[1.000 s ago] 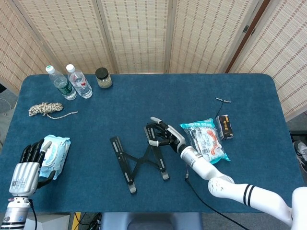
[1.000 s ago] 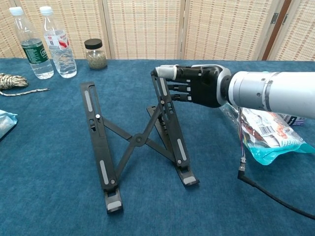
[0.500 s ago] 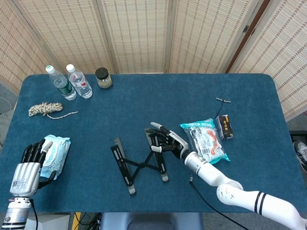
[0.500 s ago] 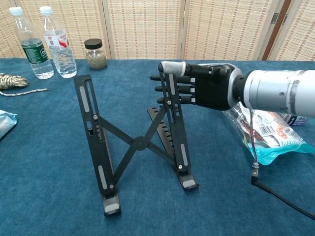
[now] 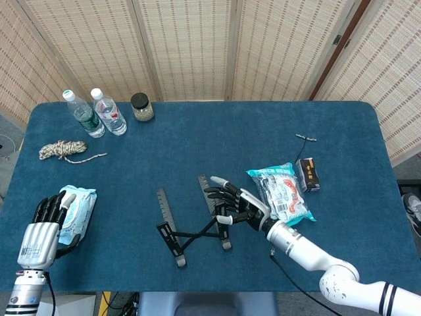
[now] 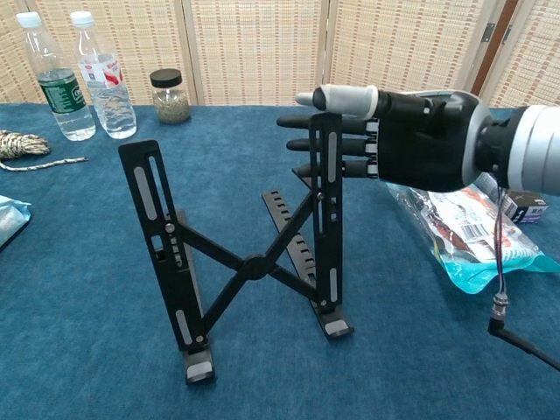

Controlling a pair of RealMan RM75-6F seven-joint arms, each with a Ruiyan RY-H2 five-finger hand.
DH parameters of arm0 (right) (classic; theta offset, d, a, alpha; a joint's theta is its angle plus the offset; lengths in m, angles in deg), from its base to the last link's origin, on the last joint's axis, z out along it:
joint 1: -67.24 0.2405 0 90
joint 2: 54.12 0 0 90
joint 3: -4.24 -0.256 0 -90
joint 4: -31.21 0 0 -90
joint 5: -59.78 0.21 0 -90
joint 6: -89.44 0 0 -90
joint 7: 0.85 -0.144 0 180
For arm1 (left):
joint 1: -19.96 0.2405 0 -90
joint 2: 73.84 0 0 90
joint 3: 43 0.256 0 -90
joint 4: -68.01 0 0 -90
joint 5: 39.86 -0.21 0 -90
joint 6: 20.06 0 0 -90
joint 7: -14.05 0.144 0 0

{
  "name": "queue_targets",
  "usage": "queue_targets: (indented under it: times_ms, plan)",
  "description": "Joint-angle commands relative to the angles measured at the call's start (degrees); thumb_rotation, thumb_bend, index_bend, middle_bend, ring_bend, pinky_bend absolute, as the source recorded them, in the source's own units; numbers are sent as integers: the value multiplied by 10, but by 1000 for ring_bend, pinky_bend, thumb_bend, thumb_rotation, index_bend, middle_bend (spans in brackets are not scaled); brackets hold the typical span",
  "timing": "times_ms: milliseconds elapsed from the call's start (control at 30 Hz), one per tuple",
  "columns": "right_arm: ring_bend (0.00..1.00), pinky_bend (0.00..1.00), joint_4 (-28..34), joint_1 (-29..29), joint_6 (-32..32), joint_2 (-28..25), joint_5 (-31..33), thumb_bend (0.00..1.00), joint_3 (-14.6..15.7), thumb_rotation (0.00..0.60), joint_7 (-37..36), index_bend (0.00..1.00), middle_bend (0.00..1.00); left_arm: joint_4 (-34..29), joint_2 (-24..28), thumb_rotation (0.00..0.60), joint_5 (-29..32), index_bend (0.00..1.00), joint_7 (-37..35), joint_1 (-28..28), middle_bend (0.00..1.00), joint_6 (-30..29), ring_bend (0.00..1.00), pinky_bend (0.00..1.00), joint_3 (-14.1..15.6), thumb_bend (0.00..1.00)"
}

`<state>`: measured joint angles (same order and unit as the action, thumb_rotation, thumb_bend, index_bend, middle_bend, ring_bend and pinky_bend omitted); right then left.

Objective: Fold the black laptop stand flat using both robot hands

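The black laptop stand [image 5: 189, 229] [image 6: 254, 264] stands opened on the blue table [image 5: 197, 138], its two slotted bars raised steeply and joined by a crossed brace. My right hand [image 5: 240, 205] [image 6: 395, 140] holds the top of the right bar, thumb over the top end and fingers behind the bar. The left bar's top stands free. My left hand [image 5: 43, 228] is raised at the table's near left edge, above a wet-wipes pack [image 5: 79, 205], fingers open and holding nothing. The chest view does not show it.
Two water bottles [image 5: 85, 113] [image 5: 109, 112] and a jar [image 5: 142, 106] stand at the back left. A rope coil [image 5: 62, 150] lies below them. A snack bag [image 5: 284, 192] and small black box [image 5: 308, 174] lie right of the stand. A cable [image 6: 521, 339] trails from my right arm.
My right hand has come nearer and higher, bringing the stand's bars more upright. The left hand has stayed in place.
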<state>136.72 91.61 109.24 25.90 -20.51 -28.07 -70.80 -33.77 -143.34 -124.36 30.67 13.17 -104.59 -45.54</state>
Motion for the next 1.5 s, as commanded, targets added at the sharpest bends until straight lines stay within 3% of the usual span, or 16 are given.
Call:
queue_targets:
  times_ms: [33, 367, 700, 1500]
  plan:
    - [163, 383, 17, -7, 20, -21, -44, 51, 28, 600, -35, 54, 202, 0, 0, 600, 0, 77, 0, 1, 17, -1, 32, 0, 0, 269]
    - [169, 383, 35, 17, 112, -73, -152, 51, 124, 600, -144, 54, 200, 3, -1, 600, -2, 77, -2, 1, 18, -2, 32, 0, 1, 269]
    - [173, 380, 10, 64, 195, -96, -190, 51, 203, 600, -192, 54, 198, 6, -4, 600, -2, 77, -3, -1, 18, 1, 32, 0, 1, 270]
    - [128, 237, -35, 150, 246, -70, -148, 0, 295, 600, -196, 54, 161, 6, -2, 600, -1, 77, -5, 1, 18, -1, 32, 0, 1, 268]
